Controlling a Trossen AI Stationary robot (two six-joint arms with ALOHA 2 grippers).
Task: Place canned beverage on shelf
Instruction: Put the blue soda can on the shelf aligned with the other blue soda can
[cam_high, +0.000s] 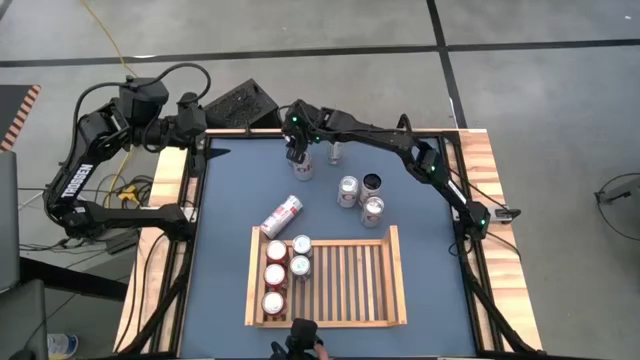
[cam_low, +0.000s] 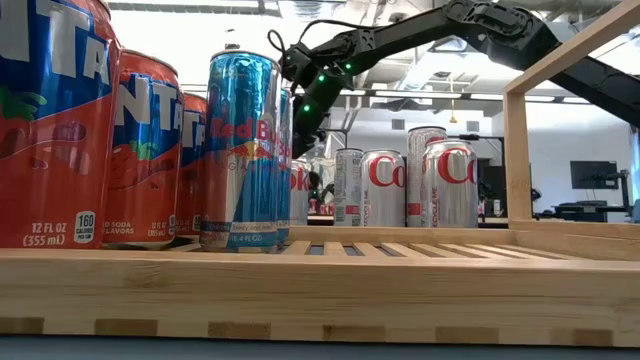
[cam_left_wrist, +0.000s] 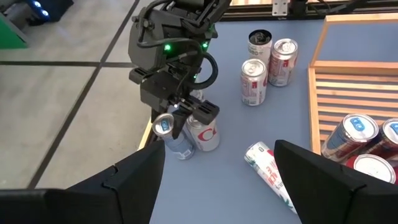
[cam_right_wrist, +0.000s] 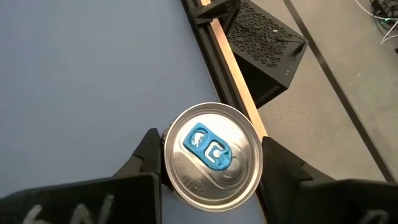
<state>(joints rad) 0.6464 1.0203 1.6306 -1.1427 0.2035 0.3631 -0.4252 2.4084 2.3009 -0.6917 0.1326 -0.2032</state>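
Observation:
A slim silver can with a blue tab (cam_right_wrist: 211, 155) stands upright on the blue tabletop near its far edge, with my right gripper (cam_right_wrist: 210, 165) shut around its top; the left wrist view shows the same gripper (cam_left_wrist: 180, 118) over that can (cam_left_wrist: 166, 129). The shelf (cam_high: 390, 290), a light-wood slatted tray, lies at the table's near side with several cans standing in its left part (cam_high: 277, 272). My left gripper (cam_left_wrist: 219, 152) hangs open and raised above the table's far left corner (cam_high: 198, 122), with nothing between its fingers. My right gripper pinches the blue-tab can at its upper wall just below the rim (cam_right_wrist: 168, 177), one finger (cam_right_wrist: 144, 162) on each side. The fingers slant down from above and from the table's right. The can stands upright with its base on the tabletop (cam_left_wrist: 179, 152).
A Diet Coke can (cam_left_wrist: 204, 135) stands right beside the held can, and another can (cam_high: 334, 153) is close by. Three more cans (cam_high: 360, 195) stand mid-table, and one (cam_high: 282, 215) lies on its side. The shelf's right slats (cam_high: 355, 285) are bare. A black box (cam_high: 240, 103) sits beyond the far edge.

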